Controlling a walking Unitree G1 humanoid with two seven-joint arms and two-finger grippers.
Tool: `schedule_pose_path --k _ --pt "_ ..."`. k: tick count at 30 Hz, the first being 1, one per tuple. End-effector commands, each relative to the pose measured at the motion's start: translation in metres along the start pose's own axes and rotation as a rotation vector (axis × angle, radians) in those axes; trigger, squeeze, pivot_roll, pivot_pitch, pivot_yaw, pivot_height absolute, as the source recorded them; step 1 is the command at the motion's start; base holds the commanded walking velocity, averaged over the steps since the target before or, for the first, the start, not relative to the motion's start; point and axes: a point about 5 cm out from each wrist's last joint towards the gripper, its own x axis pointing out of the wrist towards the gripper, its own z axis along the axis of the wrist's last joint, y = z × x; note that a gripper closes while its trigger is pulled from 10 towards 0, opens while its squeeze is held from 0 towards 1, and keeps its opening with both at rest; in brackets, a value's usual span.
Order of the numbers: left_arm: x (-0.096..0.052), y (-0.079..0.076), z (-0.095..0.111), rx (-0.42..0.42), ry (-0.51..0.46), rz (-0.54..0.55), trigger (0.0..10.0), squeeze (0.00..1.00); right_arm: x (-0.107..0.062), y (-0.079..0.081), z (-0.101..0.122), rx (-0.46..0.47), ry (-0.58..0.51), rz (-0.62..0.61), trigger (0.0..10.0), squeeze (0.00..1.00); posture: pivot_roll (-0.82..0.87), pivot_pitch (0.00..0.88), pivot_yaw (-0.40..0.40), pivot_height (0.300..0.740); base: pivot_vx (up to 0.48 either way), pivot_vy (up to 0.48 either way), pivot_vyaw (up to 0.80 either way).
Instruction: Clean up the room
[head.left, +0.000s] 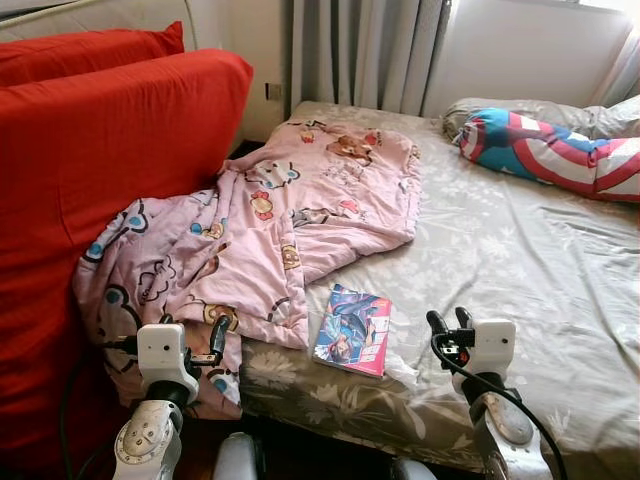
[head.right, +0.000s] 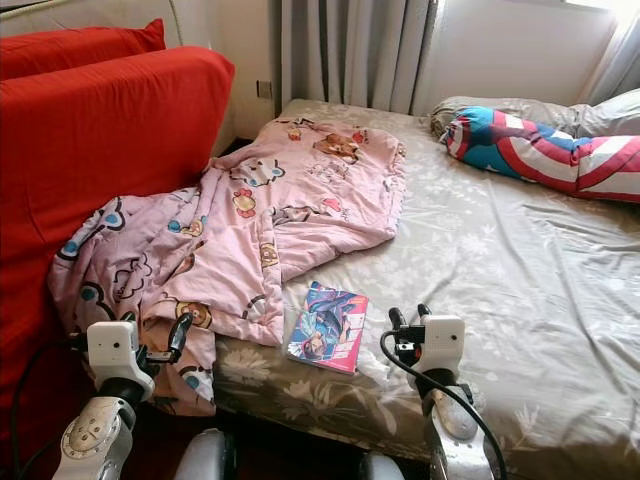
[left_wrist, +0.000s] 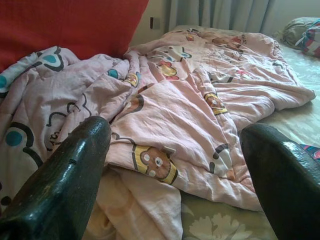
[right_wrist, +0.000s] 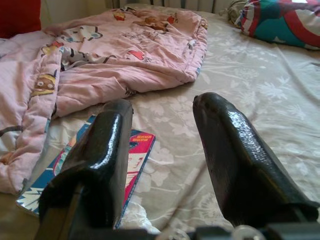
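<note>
A colourful comic book (head.left: 353, 329) lies flat near the front edge of the bed (head.left: 520, 270). A pink cartoon-print blanket (head.left: 290, 220) sprawls over the bed's left side and hangs off its front left corner. My left gripper (left_wrist: 177, 129) is open just in front of the hanging part of the blanket, with nothing between its fingers. My right gripper (head.left: 450, 320) is open too, well over the sheet just right of the book and holding nothing.
Big red cushions (head.left: 100, 180) stand against the bed's left side. A red, white and blue shield-print pillow (head.left: 550, 150) lies at the far right by the grey curtains (head.left: 360, 50). The patterned grey sheet is bare on the right half.
</note>
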Motion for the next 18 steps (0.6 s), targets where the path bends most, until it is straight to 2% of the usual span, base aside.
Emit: schedule_pose_path --k 1,5,11,18 --pt "0.000 0.001 -0.001 0.006 0.013 -0.002 10.0 0.00 0.000 -0.002 -0.001 -0.002 0.007 -0.007 10.0 0.00 0.02 0.000 -0.065 0.606 0.000 0.000 0.00" --pt "0.000 0.001 -0.001 0.008 0.017 -0.002 10.0 0.00 -0.001 -0.003 0.000 0.002 -0.003 -0.004 10.0 0.00 0.02 0.000 -0.063 0.606 0.000 0.000 0.00" --pt "-0.002 0.002 -0.004 0.016 0.032 -0.002 10.0 0.00 -0.001 -0.004 -0.008 -0.008 0.048 0.003 10.0 0.00 0.01 0.000 -0.057 0.606 0.000 0.000 0.00" --pt "-0.003 0.001 -0.004 0.021 0.032 -0.011 10.0 0.00 -0.002 0.002 -0.012 -0.012 0.073 0.032 10.0 0.00 0.02 0.000 -0.059 0.596 0.000 0.000 0.00"
